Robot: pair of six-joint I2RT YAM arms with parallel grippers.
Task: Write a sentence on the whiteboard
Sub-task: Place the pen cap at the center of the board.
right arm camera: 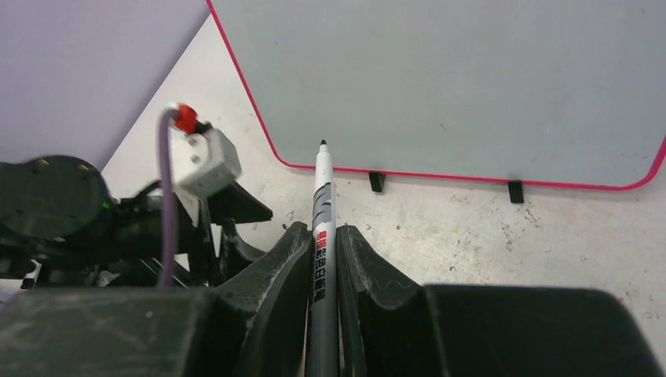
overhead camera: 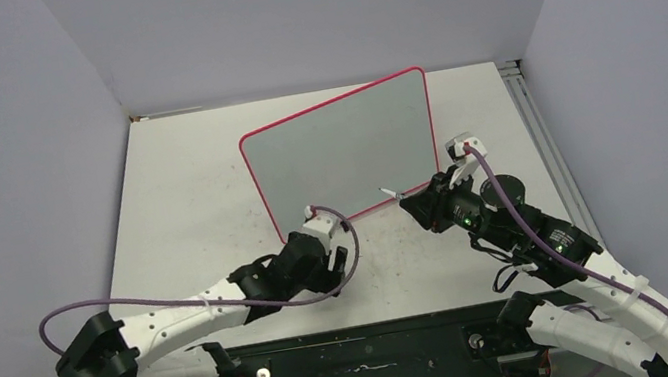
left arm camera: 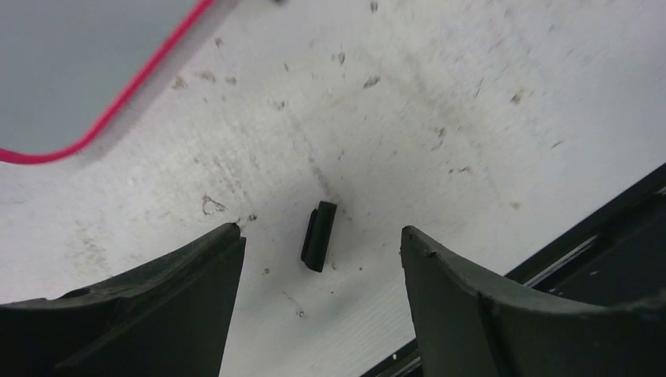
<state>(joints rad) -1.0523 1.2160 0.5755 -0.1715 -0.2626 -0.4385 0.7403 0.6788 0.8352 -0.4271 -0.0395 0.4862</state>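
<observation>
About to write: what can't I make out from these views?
Top view: the left hand hides the cap; the marker is too small.
Right wrist view: the right hand buries the marker's back end between its fingers.
Left wrist view: its edge cuts off all but a corner of the whiteboard.
No view settles the tip-to-board gap.

Grey whiteboard (overhead camera: 344,146) rimmed pink-red; white marker (right arm camera: 323,204), red lettering; black cap (left arm camera: 318,236).

At twelve o'clock the whiteboard (right arm camera: 471,78) looks smooth, glossy. The marker (right arm camera: 322,204) is shiny plastic; the fingers (right arm camera: 267,275) of my right pincer (right arm camera: 322,229) are matt, scratched. The tabletop (left arm camera: 440,118) is scuffed, matt.
</observation>
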